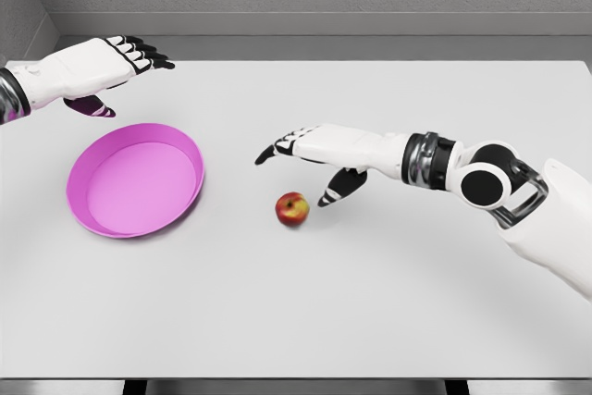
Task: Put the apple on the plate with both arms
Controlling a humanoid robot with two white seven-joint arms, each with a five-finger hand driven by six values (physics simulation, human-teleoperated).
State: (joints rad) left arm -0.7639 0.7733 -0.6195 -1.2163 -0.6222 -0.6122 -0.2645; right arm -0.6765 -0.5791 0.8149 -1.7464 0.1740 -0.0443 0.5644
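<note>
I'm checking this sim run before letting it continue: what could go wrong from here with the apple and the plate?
1. The apple is small and round; the open right hand hovering beside it might nudge it rolling rather than grasp it.
2. The pink plate has a raised rim, which a low carry could clip.
3. The left hand, behind the plate, could bump it.

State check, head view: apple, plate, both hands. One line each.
apple: on the table, right of the plate, not held.
plate: pink, upright on the table, empty.
right hand: open, fingers spread, just above and behind the apple, not grasping it.
left hand: open, raised behind the plate, holding nothing.
</note>
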